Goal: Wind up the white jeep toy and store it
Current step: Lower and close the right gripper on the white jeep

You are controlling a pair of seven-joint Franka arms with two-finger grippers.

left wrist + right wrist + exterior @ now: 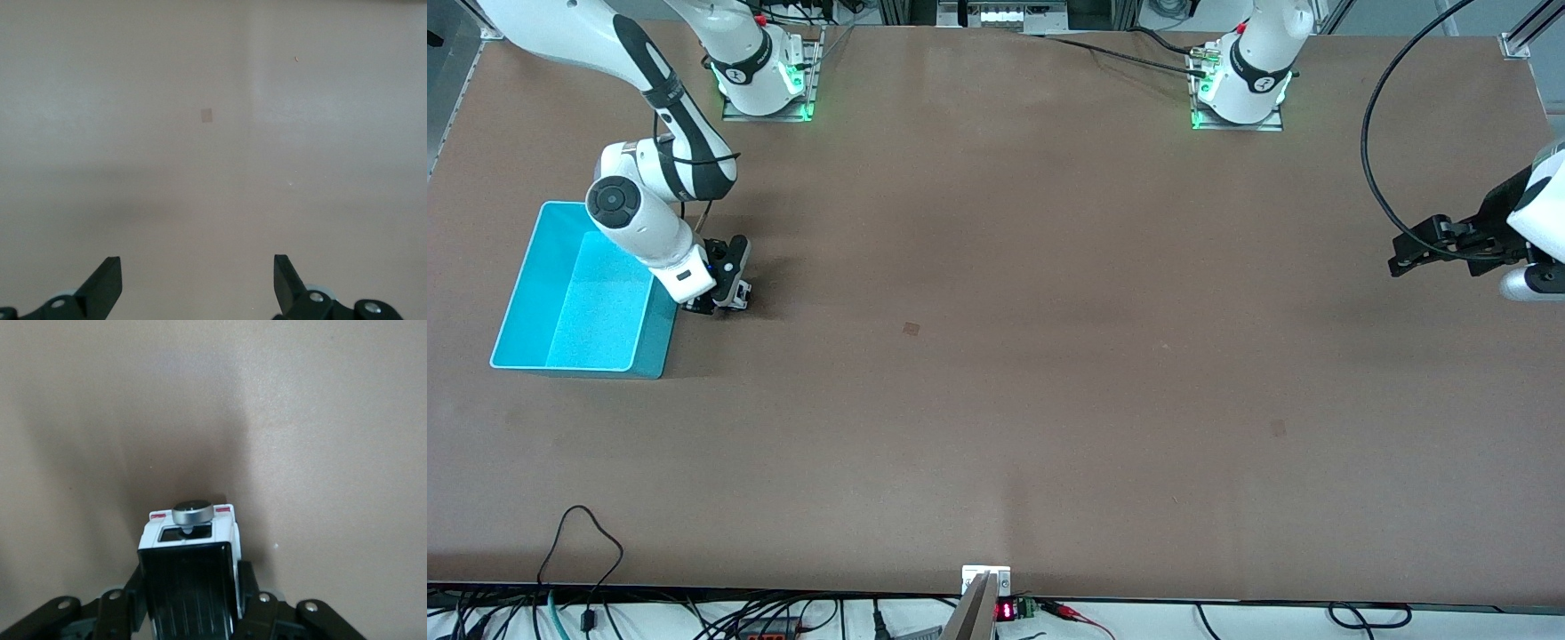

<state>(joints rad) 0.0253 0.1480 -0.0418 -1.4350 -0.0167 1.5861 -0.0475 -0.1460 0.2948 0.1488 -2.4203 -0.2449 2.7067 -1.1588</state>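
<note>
The white jeep toy point(190, 577), with a black roof panel and a grey round spare wheel at its end, sits between my right gripper's fingers point(137, 590), which press on both of its sides. In the front view my right gripper point(725, 298) is low at the table beside the turquoise bin point(574, 289), on the bin's side toward the left arm's end; the jeep point(740, 293) is mostly hidden there. My left gripper point(1405, 258) waits in the air over the left arm's end of the table, open and empty point(198, 283).
The bin stands at the right arm's end of the brown table point(1005, 356). Small dark patches point(911, 328) mark the tabletop. Cables hang along the table's near edge point(578, 542).
</note>
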